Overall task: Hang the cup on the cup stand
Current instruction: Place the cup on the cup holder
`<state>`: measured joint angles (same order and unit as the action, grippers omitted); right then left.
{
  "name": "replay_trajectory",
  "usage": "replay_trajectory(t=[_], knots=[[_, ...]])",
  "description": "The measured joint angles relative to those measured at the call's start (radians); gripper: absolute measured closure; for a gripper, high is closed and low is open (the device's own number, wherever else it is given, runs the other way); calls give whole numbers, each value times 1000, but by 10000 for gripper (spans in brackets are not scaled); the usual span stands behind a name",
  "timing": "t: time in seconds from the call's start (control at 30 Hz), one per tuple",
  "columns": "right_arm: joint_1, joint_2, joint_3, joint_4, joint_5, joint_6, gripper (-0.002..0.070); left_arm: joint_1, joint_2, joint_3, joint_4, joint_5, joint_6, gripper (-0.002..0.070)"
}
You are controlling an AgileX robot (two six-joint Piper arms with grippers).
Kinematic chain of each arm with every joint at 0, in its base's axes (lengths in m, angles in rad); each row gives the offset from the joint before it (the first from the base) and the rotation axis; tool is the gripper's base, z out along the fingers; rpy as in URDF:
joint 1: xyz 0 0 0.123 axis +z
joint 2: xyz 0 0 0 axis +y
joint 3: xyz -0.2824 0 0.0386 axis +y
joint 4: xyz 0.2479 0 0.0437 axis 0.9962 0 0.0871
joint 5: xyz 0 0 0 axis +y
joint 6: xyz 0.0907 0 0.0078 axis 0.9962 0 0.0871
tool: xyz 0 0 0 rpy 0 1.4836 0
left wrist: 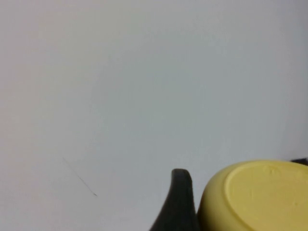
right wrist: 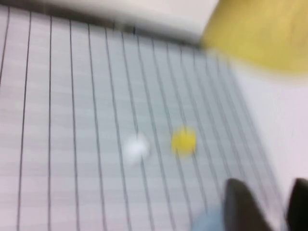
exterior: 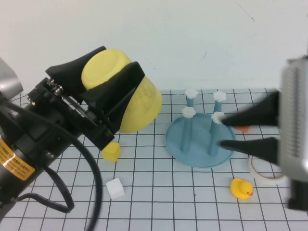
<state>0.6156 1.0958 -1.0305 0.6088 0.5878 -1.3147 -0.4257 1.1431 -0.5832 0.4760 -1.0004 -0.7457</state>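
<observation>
The left gripper (exterior: 98, 89) is hanging raised above the left part of the gridded table (exterior: 159, 192), and its black jaws are clamping the yellow cup (exterior: 130, 101) by the sides, so the cup is lying tilted in the air with its closed bottom facing up and toward the camera and its wider rim pointing down and to the right. In the left wrist view the cup's bottom (left wrist: 262, 195) is showing beside one black finger (left wrist: 178, 202) against the plain wall. The cup stand (exterior: 199, 139) is sitting on the table to the right of the cup and apart from it, its round blue base carrying four upright pegs with white flower caps. The right gripper (exterior: 226, 130) is reaching in from the right with its two dark fingers spread apart and holding nothing; their tips are lying over the right side of the stand, next to its right-hand pegs. Just under the cup a small yellow cube (exterior: 111, 151) is resting on the grid, with a white cube (exterior: 115, 188) nearer the camera. A yellow rubber duck (exterior: 241, 188) is standing near the front right, beside a white tape roll (exterior: 262, 173) that is partly hidden by the right arm.
</observation>
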Motion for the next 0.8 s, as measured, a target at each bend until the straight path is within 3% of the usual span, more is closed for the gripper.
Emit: replay_trajectory(t=[0.1,0.2,0.3,0.4,0.8], knots=[[0,-73,0,-251,103,256,581,0,0,0,1,0,110,130],[0,-143,0,-462,200,523,647,0,0,0,4,8,214,130],[0,-202,0,-565,272,739,665,0,0,0,5,30,309,130],[0,-262,0,-583,336,846,668,0,2,-11,8,49,372,130],[0,-424,0,-609,551,1018,671,0,243,-230,107,59,383,130]])
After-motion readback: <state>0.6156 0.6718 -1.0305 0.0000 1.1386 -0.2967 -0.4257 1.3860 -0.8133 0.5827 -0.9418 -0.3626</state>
